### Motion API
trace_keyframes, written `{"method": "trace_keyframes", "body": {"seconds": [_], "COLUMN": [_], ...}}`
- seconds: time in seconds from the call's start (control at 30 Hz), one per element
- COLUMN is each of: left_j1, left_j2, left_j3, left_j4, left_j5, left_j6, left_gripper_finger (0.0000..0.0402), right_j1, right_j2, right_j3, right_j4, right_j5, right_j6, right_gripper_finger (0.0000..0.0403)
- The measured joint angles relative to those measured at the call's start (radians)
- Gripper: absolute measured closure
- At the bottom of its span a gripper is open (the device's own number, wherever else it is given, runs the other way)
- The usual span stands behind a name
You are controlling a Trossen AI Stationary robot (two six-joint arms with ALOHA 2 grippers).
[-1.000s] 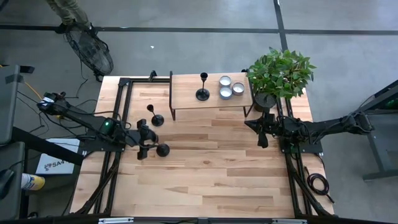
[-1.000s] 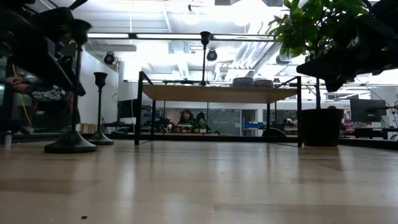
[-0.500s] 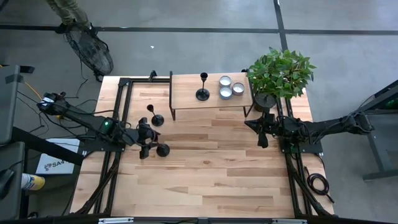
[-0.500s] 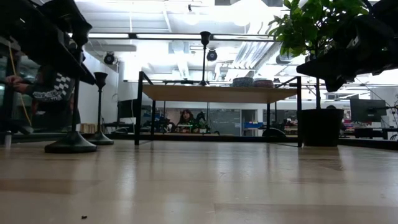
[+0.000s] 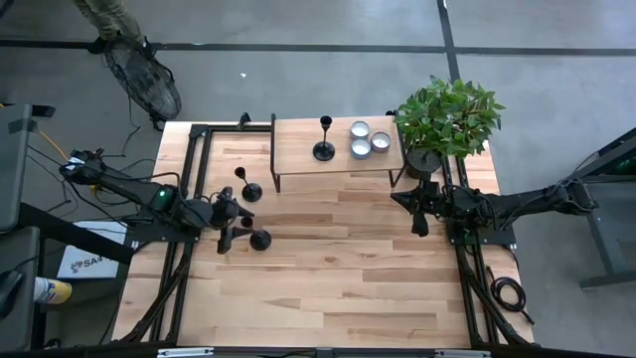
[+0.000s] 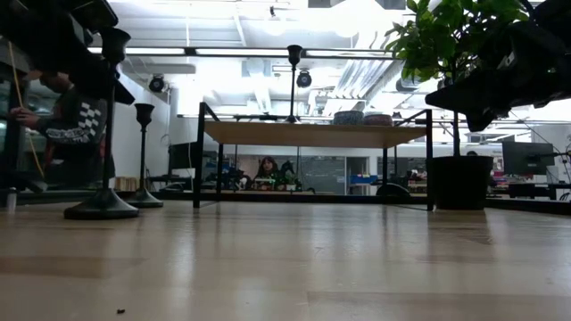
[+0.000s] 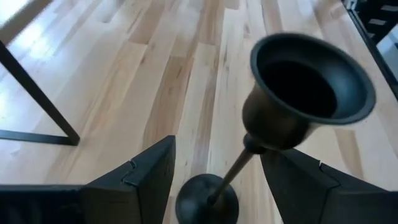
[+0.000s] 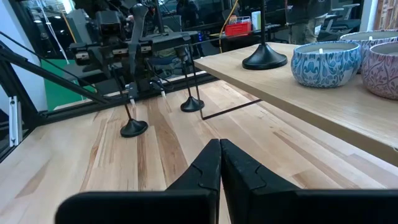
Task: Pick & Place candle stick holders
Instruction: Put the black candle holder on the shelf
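Observation:
One black candle stick holder (image 5: 260,240) stands upright on its round base (image 7: 206,200) at the table's left. Its cup (image 7: 311,87) rises in front of my left gripper (image 5: 235,223), which is open; the fingers (image 7: 149,180) stand on either side of the thin stem without touching it. A second holder (image 5: 248,189) stands on its base farther back. A third holder (image 5: 324,149) stands on the small wooden shelf (image 5: 298,149). My right gripper (image 5: 417,214) hangs shut and level at the table's right, holding nothing.
Three patterned candle bowls (image 5: 368,139) sit on the shelf beside the third holder. A potted plant (image 5: 447,119) stands at the far right corner, close behind my right arm. Bare wood stretches across the table's middle and near side. People and desks show in the room beyond.
My left gripper, still open, has risen a little and tipped its fingers upward. The nearest holder's cup now shows clear of the gripper in the low view. The holder stands where it was.

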Motion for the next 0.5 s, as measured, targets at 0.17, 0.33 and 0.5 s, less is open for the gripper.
{"method": "trace_keyframes", "body": {"seconds": [0.17, 0.33, 0.5], "left_j1": [0.000, 0.000, 0.000], "left_j2": [0.001, 0.001, 0.001], "left_j3": [0.000, 0.000, 0.000], "left_j4": [-0.005, -0.005, -0.005], "left_j5": [0.020, 0.022, 0.026], "left_j6": [0.000, 0.000, 0.000], "left_gripper_finger": [0.0206, 0.0260, 0.0305], "right_j1": [0.000, 0.000, 0.000], "right_j2": [0.000, 0.000, 0.000], "right_j3": [0.000, 0.000, 0.000], "right_j4": [0.000, 0.000, 0.000], "right_j5": [0.000, 0.000, 0.000], "right_j6": [0.000, 0.000, 0.000], "right_gripper_finger": [0.0400, 0.0400, 0.0400]}}
